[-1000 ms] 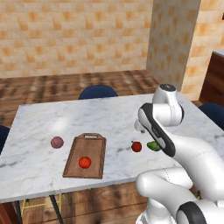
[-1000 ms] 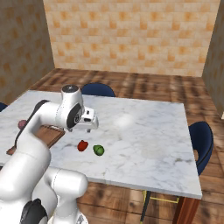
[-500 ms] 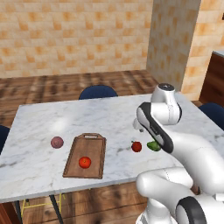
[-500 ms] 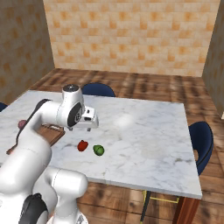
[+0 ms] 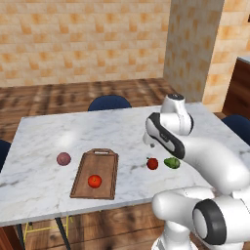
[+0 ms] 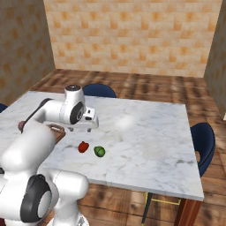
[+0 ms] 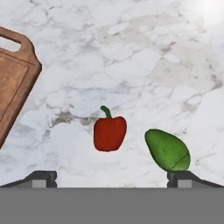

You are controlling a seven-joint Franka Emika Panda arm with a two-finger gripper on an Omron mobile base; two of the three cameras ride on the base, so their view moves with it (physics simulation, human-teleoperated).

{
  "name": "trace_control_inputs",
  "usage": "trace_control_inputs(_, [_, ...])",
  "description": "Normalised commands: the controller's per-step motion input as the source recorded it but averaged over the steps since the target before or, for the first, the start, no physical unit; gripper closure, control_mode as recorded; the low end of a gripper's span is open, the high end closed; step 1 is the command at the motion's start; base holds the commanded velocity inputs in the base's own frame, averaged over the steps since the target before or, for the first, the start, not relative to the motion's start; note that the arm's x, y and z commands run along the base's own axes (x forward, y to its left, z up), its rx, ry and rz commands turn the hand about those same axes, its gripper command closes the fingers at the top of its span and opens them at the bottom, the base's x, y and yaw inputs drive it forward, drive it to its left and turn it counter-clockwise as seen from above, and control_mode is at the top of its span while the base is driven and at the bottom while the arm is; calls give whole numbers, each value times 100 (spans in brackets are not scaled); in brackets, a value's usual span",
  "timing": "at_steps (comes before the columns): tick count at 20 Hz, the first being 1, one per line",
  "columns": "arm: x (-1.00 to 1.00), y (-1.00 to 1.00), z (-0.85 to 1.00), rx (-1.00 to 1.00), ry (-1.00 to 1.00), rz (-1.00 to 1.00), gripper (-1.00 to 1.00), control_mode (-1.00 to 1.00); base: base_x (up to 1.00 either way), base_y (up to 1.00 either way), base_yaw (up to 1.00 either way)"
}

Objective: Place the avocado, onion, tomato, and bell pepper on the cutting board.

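My gripper [image 7: 111, 178] hangs open above the marble table, with nothing between its fingertips [image 7: 42, 176]. Just below it lie the red bell pepper [image 7: 109, 132] and, beside it, the green avocado [image 7: 167, 150]. Both rest on the bare table right of the wooden cutting board [image 5: 95, 173]. The red tomato [image 5: 94, 181] sits on the board. The purplish onion [image 5: 63, 158] lies on the table left of the board. From the left base view the gripper [image 5: 150, 142] hovers just behind the bell pepper [image 5: 152, 163] and avocado [image 5: 172, 163]. In the right base view the gripper [image 6: 84, 129] stands over the pepper [image 6: 83, 147].
Blue chairs stand around the table, one at the far side [image 5: 109, 102] and one at the right end [image 6: 202, 141]. The table's near edge [image 5: 97, 212] runs close in front of the board. A brick pillar [image 5: 195, 49] rises behind the table's far right corner.
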Motion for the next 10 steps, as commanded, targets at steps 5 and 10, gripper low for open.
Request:
trace_control_inputs(5, [4, 0, -26, 1, 8, 0, -100, -100, 0, 0, 0])
trace_control_inputs(10, [7, 0, -33, 1, 9, 0, -100, -100, 0, 0, 0])
